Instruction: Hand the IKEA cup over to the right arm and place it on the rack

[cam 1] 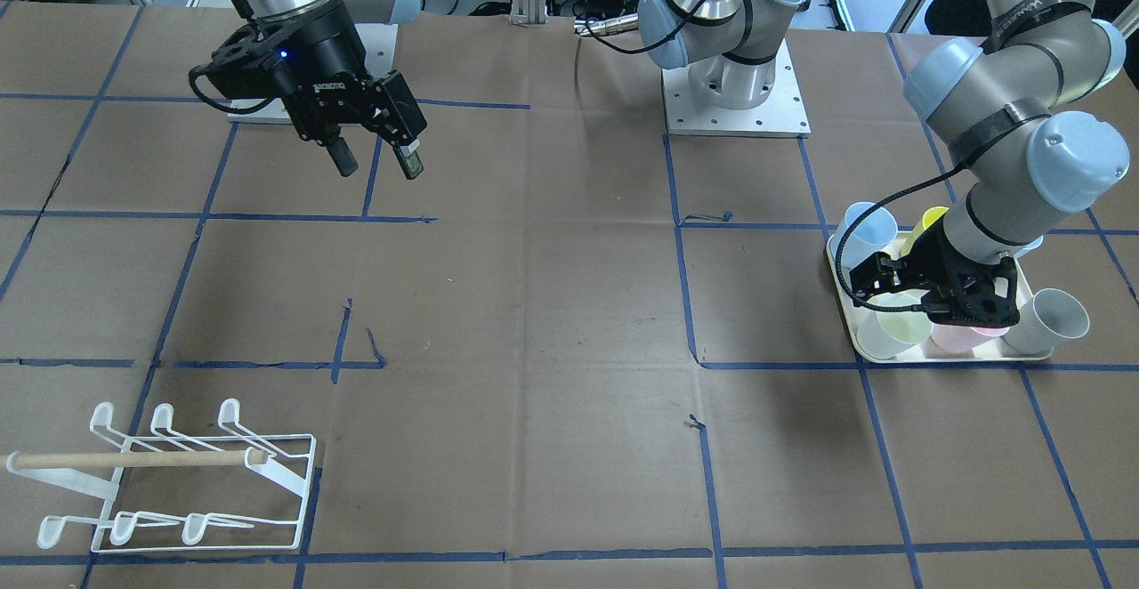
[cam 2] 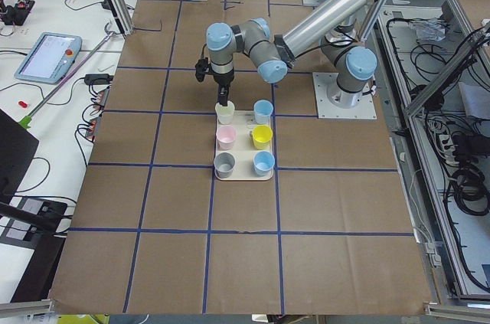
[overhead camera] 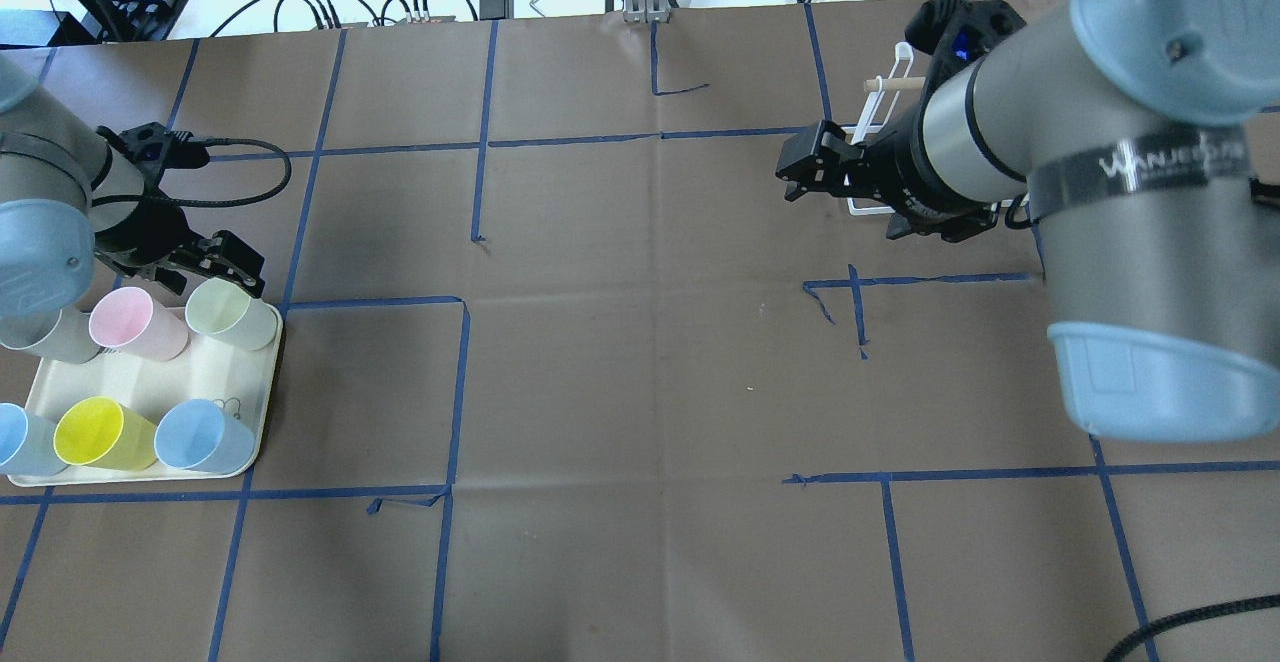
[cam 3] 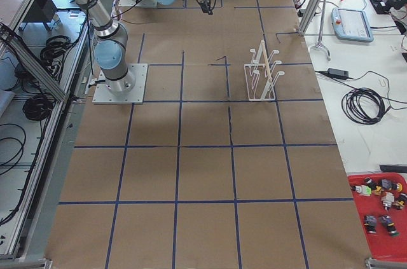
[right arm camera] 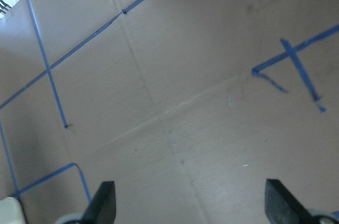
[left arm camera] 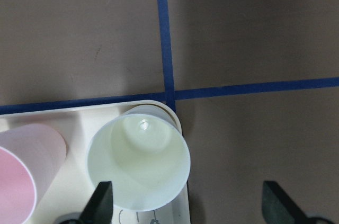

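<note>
Cup (left arm camera: 139,163), pale green, stands in tray (left arm camera: 69,117) corner beneath spread left tool (left arm camera: 188,195).

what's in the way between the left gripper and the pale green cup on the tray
Nothing visible. The open left gripper hangs right above the pale green cup, over its rim; the pink cup stands beside it on the tray.
</note>
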Robot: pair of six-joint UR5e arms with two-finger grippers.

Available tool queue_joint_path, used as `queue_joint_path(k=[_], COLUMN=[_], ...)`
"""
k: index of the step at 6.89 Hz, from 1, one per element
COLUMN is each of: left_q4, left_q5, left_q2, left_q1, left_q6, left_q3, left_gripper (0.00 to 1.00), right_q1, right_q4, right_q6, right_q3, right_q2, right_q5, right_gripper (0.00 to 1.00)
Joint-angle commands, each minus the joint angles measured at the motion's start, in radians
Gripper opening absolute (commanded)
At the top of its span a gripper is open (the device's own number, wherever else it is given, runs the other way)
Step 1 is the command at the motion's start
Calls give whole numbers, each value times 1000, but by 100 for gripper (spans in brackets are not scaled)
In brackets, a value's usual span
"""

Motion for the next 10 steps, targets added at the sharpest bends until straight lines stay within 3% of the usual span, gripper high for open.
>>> queue_joint_path(k=[1, 3, 5, 8, 10], left_q4=[19, 24, 34, 34, 9], left_q5=[6, 7, 9, 9, 12], left_q2=[-29, -32, -52, -60, -31], left_q1=[3, 6, 11, 14, 12], left_q6=[-5, -5, 3, 2, -8], left_q3=[-19, -22, -10, 1, 48], left_gripper=[100, 96, 56, 4, 0], right_q1=[2, 2, 2, 40, 59], right_q4=[-205, -391, -593, -626, -627], right_q6=[351, 368, 497, 665, 708], right_q3=[93, 91, 91, 105, 152], right_q2=[-3, 88, 179, 179, 179], right_q5=[126, 128, 158, 172, 172], right_gripper=[100, 100, 100, 100, 100])
